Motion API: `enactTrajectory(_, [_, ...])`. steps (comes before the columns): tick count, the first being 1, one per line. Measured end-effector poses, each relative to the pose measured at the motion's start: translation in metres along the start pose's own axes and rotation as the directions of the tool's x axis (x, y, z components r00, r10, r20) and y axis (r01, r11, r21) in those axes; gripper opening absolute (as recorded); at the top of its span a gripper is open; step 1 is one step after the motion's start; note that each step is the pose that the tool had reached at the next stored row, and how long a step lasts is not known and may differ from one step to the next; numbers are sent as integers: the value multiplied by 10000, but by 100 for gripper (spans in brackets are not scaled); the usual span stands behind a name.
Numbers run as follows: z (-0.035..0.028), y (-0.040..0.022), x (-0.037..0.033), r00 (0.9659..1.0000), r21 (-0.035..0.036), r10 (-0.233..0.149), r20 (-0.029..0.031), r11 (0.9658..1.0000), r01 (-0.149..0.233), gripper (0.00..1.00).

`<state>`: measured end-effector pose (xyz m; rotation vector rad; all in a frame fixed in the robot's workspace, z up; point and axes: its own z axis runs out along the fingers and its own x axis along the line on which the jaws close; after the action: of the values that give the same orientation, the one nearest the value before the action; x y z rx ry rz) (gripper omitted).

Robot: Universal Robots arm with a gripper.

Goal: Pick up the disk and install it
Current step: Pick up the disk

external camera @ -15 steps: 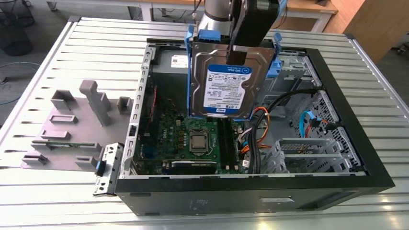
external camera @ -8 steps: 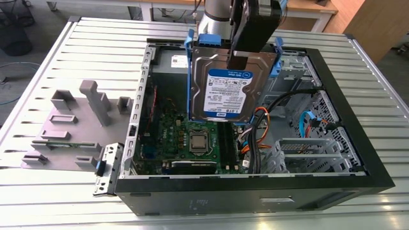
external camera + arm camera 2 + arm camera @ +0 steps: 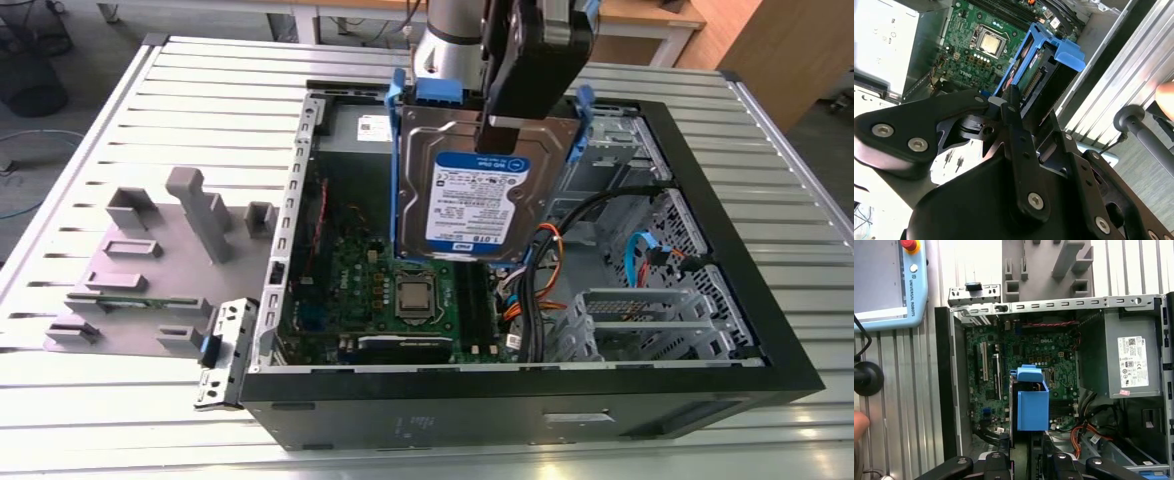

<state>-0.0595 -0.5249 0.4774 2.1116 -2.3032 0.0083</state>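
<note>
The disk, a silver hard drive with a white-and-blue label and blue side rails, hangs upright above the open computer case. My gripper is shut on its top edge from above. In the second wrist view the disk sits edge-on beyond the black fingers, with the green motherboard behind it. The first wrist view looks down along the blue rail of the disk, over the motherboard, with my gripper at the frame's edge.
Inside the case are a grey power supply, loose cables and a metal drive cage. A grey fixture block lies at the exterior view's left. A teach pendant and a person's hand are beside the case.
</note>
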Motion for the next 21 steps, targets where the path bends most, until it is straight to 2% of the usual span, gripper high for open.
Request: enactTrajectory(21, [16,-18,204,10000,0,0,0,10000,0,35])
